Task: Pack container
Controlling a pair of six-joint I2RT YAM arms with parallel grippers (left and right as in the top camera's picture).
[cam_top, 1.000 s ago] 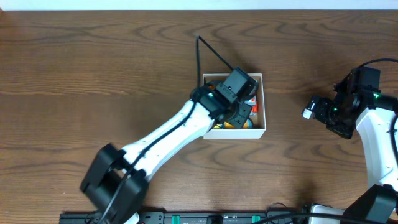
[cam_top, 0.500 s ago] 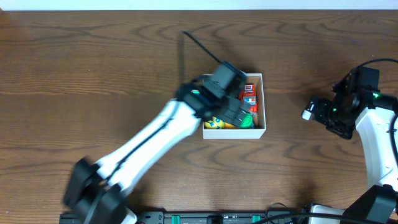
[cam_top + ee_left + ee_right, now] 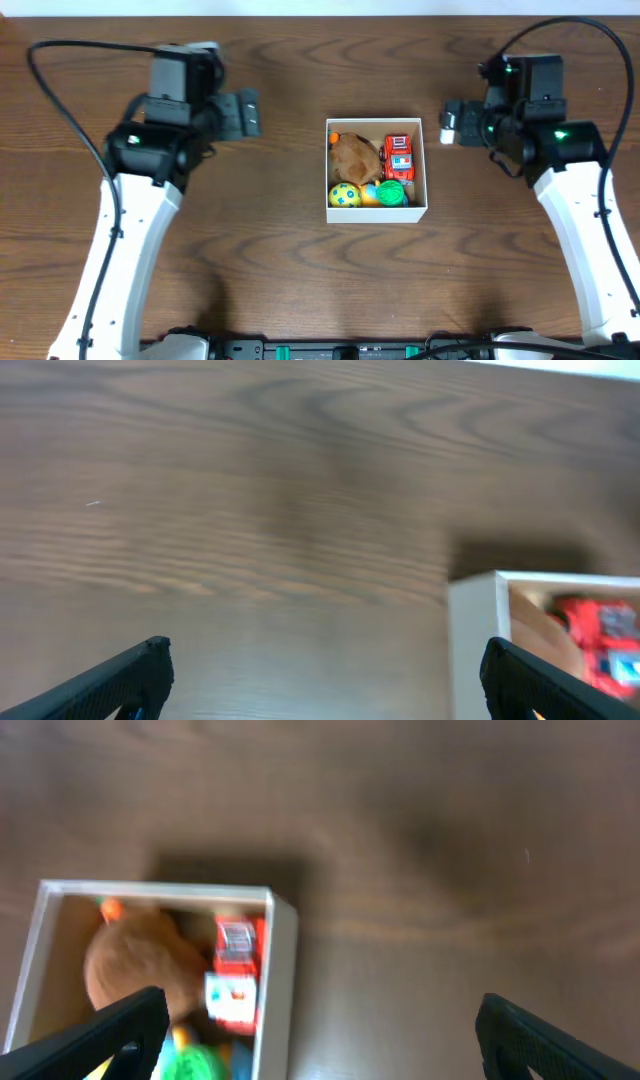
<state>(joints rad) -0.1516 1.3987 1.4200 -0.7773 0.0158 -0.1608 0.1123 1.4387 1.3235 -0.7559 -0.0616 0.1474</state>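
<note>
Operator: Toys from above first. The container (image 3: 380, 214) sits about midway between the left and right edges of the tabletop (image 3: 250, 260). Inside are a brown plush (image 3: 355, 157), a red car (image 3: 399, 158), a yellow ball (image 3: 344, 195) and a green toy (image 3: 392, 192). No toy shows outside it.

Checker: Then packing looks all but done to me. I see the left claw (image 3: 248, 112) toward the far-left corner and the right claw (image 3: 452, 122) toward the far-right, both well apart from the box. The best move is to keep them high and wide of those thin white walls, since a brush would likely slide so light a box.

Operator: Left wrist view: the left claw (image 3: 325, 652) is spread wide with nothing between its fingers (image 3: 130, 675). Below it are only wood grain and the container's white corner (image 3: 472, 650). It's blurred, so the contents may be more than the red I make out.

Checker: Right wrist view: the right claw (image 3: 320, 1008) is likewise spread and empty. The box has a matte tan cardboard lining. The fuzzy rounded plush (image 3: 130, 960) would probably give if pressed. The boxy, glossy car (image 3: 235, 970) beside the wall would not.
</note>
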